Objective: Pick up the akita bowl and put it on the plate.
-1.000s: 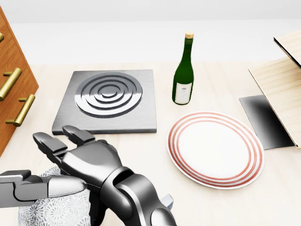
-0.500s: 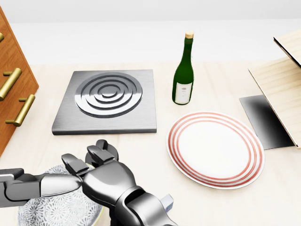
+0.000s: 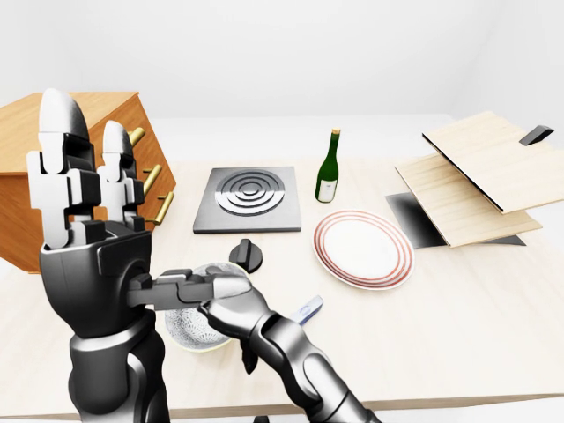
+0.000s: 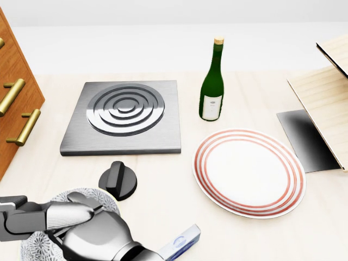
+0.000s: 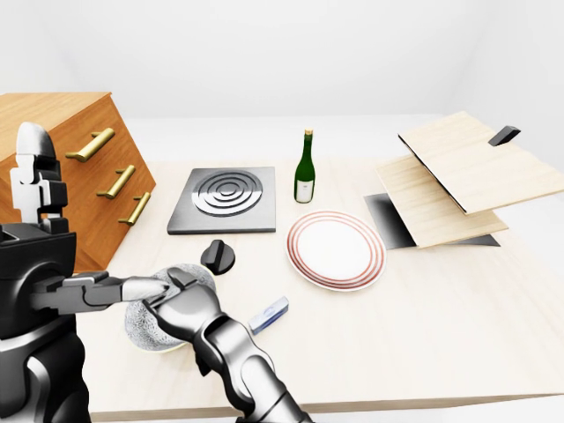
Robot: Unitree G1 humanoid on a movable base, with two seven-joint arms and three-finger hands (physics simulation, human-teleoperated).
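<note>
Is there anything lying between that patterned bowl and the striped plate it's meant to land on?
Mostly no. The akita bowl sits under the right hand, left of the plate in the right-eye view. A small blue-and-white object lies on the table between them, flat and low. The black knob stands just above that line.

The right robot hand (image 4: 95, 231) hides much of the akita bowl (image 4: 38, 244); the head view's bottom edge crops both.

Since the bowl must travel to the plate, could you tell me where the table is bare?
Bare table runs between the knob and the plate, and below the plate. The plate is empty. It is crowded near the bowl: right hand, knob and a small blue object.
</note>
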